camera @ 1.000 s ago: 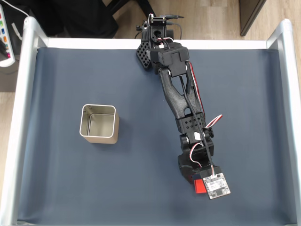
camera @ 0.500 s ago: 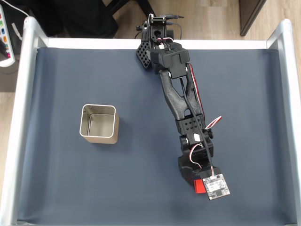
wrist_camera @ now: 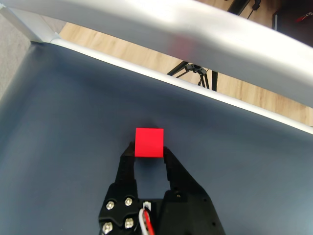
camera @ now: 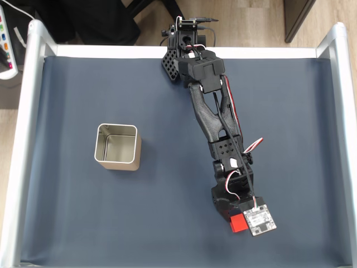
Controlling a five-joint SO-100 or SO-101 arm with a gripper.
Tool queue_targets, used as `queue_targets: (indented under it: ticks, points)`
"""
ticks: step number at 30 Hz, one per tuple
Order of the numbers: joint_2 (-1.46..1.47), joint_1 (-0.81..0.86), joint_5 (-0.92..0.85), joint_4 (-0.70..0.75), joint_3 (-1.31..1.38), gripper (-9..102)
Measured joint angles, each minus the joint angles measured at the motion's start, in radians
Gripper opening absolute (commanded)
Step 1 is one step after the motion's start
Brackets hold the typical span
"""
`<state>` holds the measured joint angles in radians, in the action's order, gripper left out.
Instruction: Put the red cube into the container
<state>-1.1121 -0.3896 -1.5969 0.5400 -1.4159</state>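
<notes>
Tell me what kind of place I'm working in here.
Likely an indoor room with a purpose-built robot workbench: a dark blue mat framed by silvery metal rails, wood-look flooring beyond, and a dark tripod standing outside the frame.

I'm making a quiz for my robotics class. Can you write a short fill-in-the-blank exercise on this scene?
1. The cube between the gripper fingertips is coloured ____.
2. The tin holds nothing; it is ____.
3. In the fixed view, the tin stands to the ____ of the arm.
4. The mat under everything is dark ____.

Missing words: red; empty; left; blue
</notes>
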Motion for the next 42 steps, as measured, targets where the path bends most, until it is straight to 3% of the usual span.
queue_targets:
  ticks: [10, 22, 35, 42]
  points:
    - [-0.121, 0.005, 0.014, 0.021, -0.120, 0]
    - [-0.607, 0.120, 0.035, 0.339, -0.301, 0]
    - [-0.927, 0.442, -0.006, 0.637, -0.279, 0]
    - [-1.014, 0.663, -0.040, 0.721, -0.272, 0]
